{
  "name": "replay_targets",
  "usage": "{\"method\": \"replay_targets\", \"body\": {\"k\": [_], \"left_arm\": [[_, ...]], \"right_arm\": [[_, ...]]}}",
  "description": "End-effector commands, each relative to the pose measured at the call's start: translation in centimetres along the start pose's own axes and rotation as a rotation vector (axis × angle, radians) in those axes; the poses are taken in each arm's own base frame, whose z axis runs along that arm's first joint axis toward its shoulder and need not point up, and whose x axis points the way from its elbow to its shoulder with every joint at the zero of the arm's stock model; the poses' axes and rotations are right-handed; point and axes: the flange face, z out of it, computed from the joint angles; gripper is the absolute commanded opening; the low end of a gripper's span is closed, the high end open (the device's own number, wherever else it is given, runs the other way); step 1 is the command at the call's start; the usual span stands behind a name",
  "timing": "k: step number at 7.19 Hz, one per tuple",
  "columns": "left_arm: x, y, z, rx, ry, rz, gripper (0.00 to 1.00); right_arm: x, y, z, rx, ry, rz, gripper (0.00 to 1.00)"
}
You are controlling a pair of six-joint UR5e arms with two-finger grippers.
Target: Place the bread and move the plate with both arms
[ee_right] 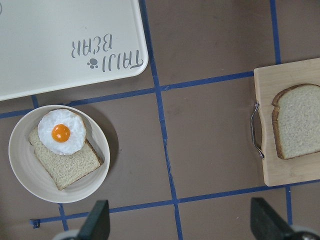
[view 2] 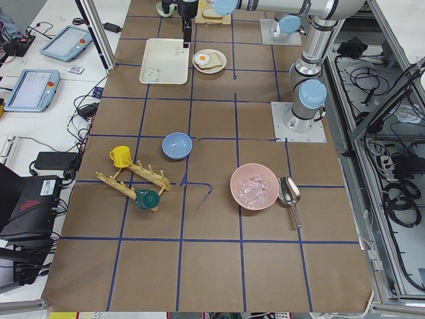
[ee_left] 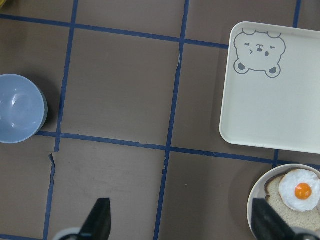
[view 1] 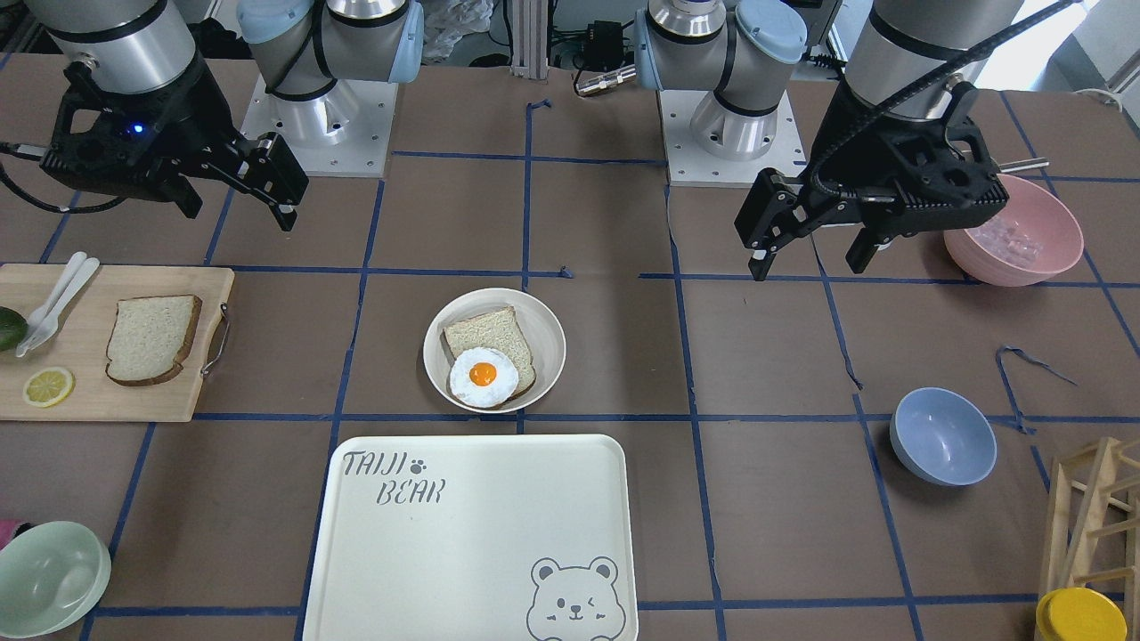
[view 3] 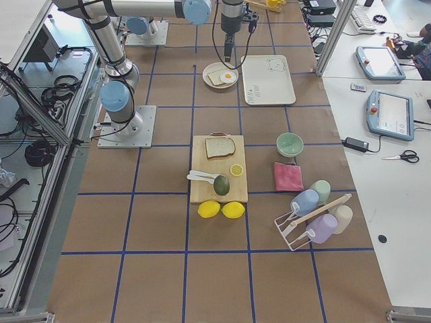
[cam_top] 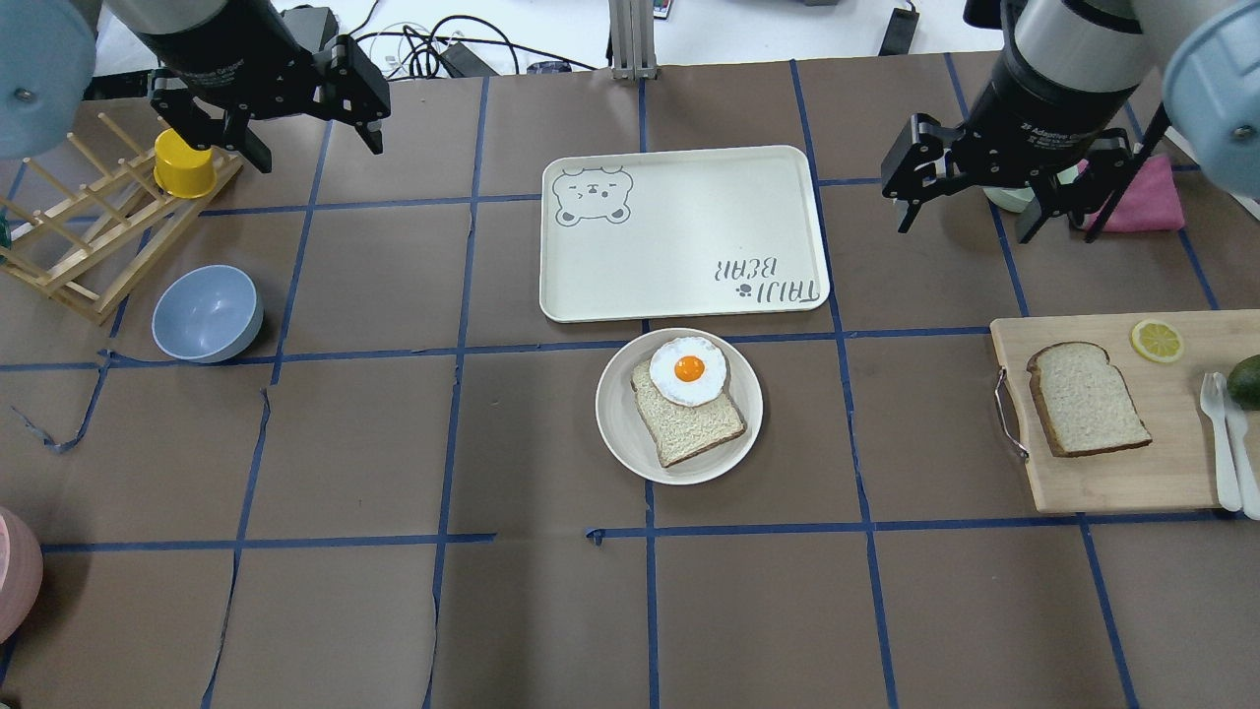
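The bread [view 1: 153,338] lies flat on a wooden cutting board [view 1: 89,396]; it also shows in the overhead view [cam_top: 1088,397] and the right wrist view [ee_right: 299,120]. The round cream plate [view 1: 547,356] [cam_top: 615,414] [ee_right: 20,165] sits mid-table and holds a smaller tan slice with a fried egg [view 1: 483,376] on it. My right gripper [view 1: 239,214] [cam_top: 965,226] [ee_right: 180,222] is open and empty, high above the table between plate and board. My left gripper [view 1: 809,265] [cam_top: 315,148] [ee_left: 182,220] is open and empty, high and well to the plate's side.
A cream bear tray [view 1: 472,534] [cam_top: 679,231] lies just beyond the plate. The board also carries a lemon slice [view 1: 48,386], white cutlery [view 1: 55,298] and an avocado. A blue bowl [cam_top: 207,313], a pink bowl [view 1: 1015,231], a green bowl [view 1: 49,579] and a wooden rack [cam_top: 79,236] stand around.
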Motion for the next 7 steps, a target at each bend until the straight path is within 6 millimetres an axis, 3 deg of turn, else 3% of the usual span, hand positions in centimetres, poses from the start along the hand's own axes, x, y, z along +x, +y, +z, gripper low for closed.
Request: {"method": "replay_targets", "body": {"k": [1,7], "left_arm": [[0.1,0.02,0.02,-0.001,0.002,0.002,1.0],[0.08,0.19,-0.33,0.006,0.003,0.003,1.0]], "right_arm": [[-0.05,0.01,0.0,-0.001,-0.005,0.0,1.0],[0.05,-0.06,0.15,-0.003,-0.002,0.0,1.0]]}}
